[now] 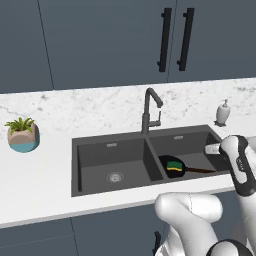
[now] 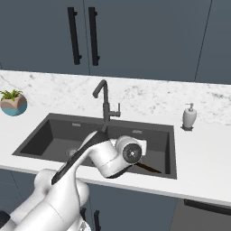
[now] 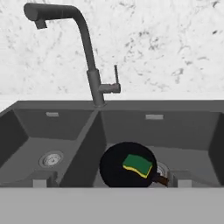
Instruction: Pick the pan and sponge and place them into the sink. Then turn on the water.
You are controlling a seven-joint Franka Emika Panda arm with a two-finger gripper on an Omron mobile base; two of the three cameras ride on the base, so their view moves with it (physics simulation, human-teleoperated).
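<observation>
The black pan (image 3: 127, 165) sits in the right side of the sink (image 1: 90, 155), and the sponge (image 3: 137, 165) lies inside the pan. The tool (image 3: 109, 181) is wide open above the sink's front edge and holds nothing. The tap (image 1: 150, 107) stands behind, on the sink's back rim.

Bench (image 1: 40, 170) showing as plain white, smooth. Sink (image 3: 57, 127) and faucet (image 3: 89, 65) looking matt dark grey; pan (image 3: 118, 168) looking matt black.
</observation>
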